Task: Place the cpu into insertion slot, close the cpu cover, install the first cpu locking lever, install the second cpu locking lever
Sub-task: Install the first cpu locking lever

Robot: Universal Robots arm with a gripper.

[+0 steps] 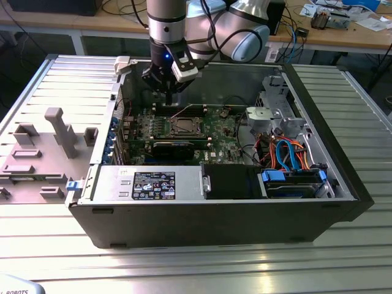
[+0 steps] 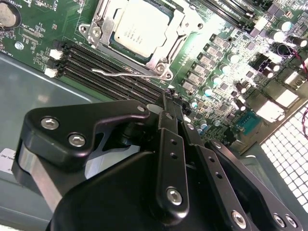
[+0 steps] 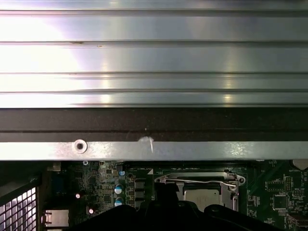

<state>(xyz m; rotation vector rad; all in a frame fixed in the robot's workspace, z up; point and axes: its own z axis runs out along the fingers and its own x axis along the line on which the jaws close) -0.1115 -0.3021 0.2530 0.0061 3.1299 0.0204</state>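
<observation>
The cpu (image 2: 141,29) lies flat in the insertion slot (image 2: 169,24) on the green motherboard (image 2: 43,33), its silvery top showing through the square window of the cpu cover (image 2: 98,25), which lies down over it as a thin metal frame; in the first wrist view the chip (image 3: 201,196) sits the same way inside the frame (image 3: 232,188). A thin wire locking lever (image 2: 126,73) stands raised from one corner of the socket, angled out over the black memory slots (image 2: 91,72), and in the first wrist view a lever (image 3: 199,181) crosses the socket edge nearest the case wall. The gripper (image 2: 168,97) hangs close over the board just past that lever edge, its two black fingers pressed together with nothing between them. In the exterior view the gripper (image 1: 169,98) hangs at the back edge of the motherboard (image 1: 217,131), behind the socket (image 1: 183,127), with the rear wall of the open computer case (image 1: 214,214) close behind it. Room around the socket is tight: memory slots on one side, rows of small capacitors (image 2: 211,72) on another. Toward the exterior view's right lie a metal drive bracket (image 1: 275,113) and a bundle of coloured cables (image 1: 291,153); a grey fixture (image 1: 43,153) rests outside the case toward the exterior view's left on the ribbed metal table (image 1: 196,263).
</observation>
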